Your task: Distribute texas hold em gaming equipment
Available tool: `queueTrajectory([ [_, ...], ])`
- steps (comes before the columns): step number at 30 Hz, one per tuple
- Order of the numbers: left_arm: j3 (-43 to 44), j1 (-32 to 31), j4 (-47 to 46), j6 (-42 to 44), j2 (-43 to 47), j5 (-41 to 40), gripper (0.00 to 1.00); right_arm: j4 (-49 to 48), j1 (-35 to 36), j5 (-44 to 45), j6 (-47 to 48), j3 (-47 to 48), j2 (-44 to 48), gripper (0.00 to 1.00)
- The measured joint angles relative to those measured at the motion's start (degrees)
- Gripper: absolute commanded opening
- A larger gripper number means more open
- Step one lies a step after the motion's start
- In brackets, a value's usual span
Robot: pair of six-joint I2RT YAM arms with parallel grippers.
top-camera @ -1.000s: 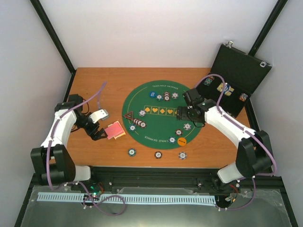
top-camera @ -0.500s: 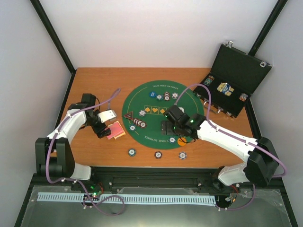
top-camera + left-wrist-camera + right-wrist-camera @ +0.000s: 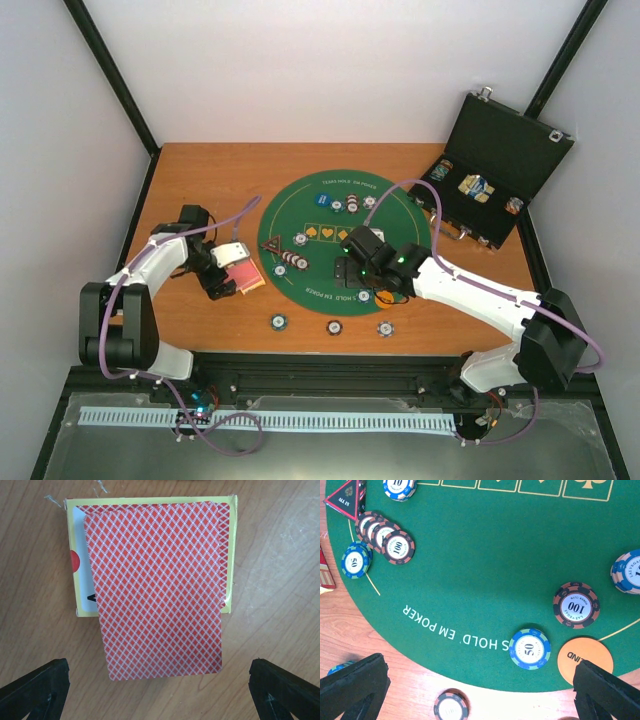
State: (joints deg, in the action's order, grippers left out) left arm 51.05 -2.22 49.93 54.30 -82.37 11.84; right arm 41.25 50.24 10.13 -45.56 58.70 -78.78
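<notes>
Cards (image 3: 157,590) with red criss-cross backs lie in a pile on a flat yellow box (image 3: 229,540). The box sits on the bare wood table (image 3: 280,580), just left of the round green mat (image 3: 290,210). The top card sticks out past the box, and I think that makes its edge easy to catch. The left claw (image 3: 159,695) hangs right over the pile. Its two black fingers (image 3: 35,687) are spread wide, one on each side, and nothing is in it. My guess is that it is lined up like this to come down and pinch one card.

The right claw (image 3: 480,690) is wide open too and holds nothing. It hovers low over the near edge of the mat. Just ahead of it sit a blue chip (image 3: 530,648) marked 50, a maroon chip (image 3: 576,605) marked 100 and an orange disc (image 3: 585,655). A leaning row of chips (image 3: 385,535) lies further off on the mat, beside a small triangle sign (image 3: 345,497) that says ALL IN.

From above, three chips (image 3: 334,327) sit in a line on the wood in front of the mat, well apart, maybe one for each seat. More chips wait in the open black case (image 3: 505,140) at the back right. The sharing looks only partly done, with the cards all in one pile
</notes>
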Motion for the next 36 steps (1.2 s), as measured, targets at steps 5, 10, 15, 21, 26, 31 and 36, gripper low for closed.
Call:
queueTrajectory([
  [5,-0.3,-0.1,-0.1,0.0,0.0,0.3,1.00,-0.5,0.2,0.0,-0.4,-0.6,0.0,1.00],
  [10,-0.8,-0.5,-0.5,0.0,0.0,0.1,1.00,-0.6,0.5,0.0,-0.6,-0.7,0.0,1.00],
  [15,-1.6,-0.9,-1.1,0.0,0.0,-0.2,1.00,-0.6,0.6,0.0,-0.6,-0.7,0.0,1.00],
  [21,-1.6,-1.1,-1.7,0.0,-0.7,-0.4,1.00,-0.6,0.8,-0.1,-0.6,-0.7,0.0,1.00],
  [26,-1.7,-1.2,-2.7,0.0,-2.3,-1.2,1.00,-0.6,0.9,-0.2,-0.6,-0.7,0.0,1.00],
  [31,-1.8,-1.2,-3.9,-0.1,-3.5,-1.6,1.00,-0.6,0.9,-0.3,-0.6,-0.7,0.0,1.00],
  [36,-2.0,-2.3,-5.1,-0.1,-4.0,-2.3,1.00,-0.6,0.9,-0.3,-0.6,-0.7,0.0,0.99],
])
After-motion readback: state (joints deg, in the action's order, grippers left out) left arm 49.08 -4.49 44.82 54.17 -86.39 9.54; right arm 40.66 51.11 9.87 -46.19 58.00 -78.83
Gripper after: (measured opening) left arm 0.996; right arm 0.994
